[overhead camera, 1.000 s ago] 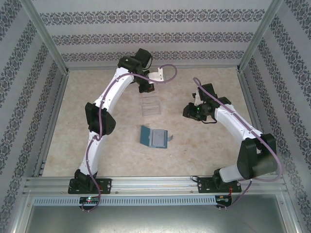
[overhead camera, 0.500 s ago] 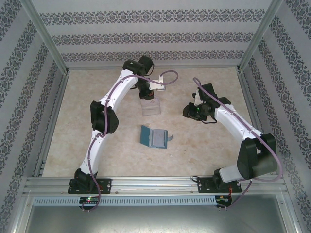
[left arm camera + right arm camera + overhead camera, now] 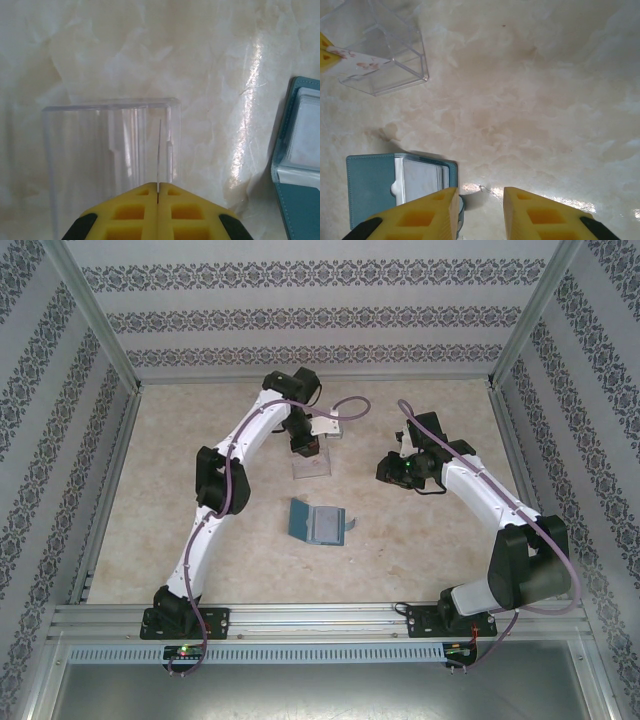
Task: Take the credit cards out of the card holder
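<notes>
card holder [image 3: 318,523]: teal bifold, open flat mid-frame in top view, clear pockets up. credit card [image 3: 357,60]: pale, pinkish print, upper left of right wrist view.

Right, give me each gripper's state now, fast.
Left gripper: jaws shut on a credit card, at the clear box.
Right gripper: jaws open, holding nothing.
</notes>
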`<action>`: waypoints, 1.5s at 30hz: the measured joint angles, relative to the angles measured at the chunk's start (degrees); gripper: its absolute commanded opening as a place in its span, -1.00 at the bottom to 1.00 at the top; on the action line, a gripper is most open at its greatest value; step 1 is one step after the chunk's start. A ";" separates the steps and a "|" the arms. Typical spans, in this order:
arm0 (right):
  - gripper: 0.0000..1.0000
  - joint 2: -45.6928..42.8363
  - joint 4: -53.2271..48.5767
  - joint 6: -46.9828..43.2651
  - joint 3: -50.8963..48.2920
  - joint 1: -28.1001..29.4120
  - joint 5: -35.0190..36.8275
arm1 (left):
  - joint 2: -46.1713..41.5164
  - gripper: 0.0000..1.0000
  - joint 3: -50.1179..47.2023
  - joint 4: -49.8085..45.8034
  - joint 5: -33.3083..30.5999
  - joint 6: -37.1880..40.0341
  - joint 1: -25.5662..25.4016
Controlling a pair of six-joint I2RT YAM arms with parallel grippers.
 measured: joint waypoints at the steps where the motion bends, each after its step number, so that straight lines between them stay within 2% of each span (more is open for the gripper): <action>1: -0.39 0.00 0.00 0.02 -0.02 -0.02 0.00 | 0.13 -1.00 0.00 -0.31 0.09 0.00 -0.04; 8: -0.38 0.00 0.04 0.15 -0.11 0.00 -0.02 | 0.35 -1.00 0.02 -3.17 0.15 0.24 -0.37; 16: -0.39 0.00 0.02 0.20 -0.11 0.00 -0.02 | 1.51 -0.56 0.02 -4.24 0.07 1.11 -0.42; 35: -0.38 0.00 0.02 0.63 -0.11 1.31 0.33 | 0.90 -0.32 0.02 0.76 -3.93 1.40 -1.05; 41: -0.38 0.02 0.02 0.63 0.07 3.10 0.66 | -3.52 -0.29 -1.49 4.39 -3.17 -1.60 -1.05; 45: -0.39 0.15 0.09 0.83 0.46 4.50 0.68 | -10.75 -0.29 -7.87 10.16 -2.86 -6.21 -1.05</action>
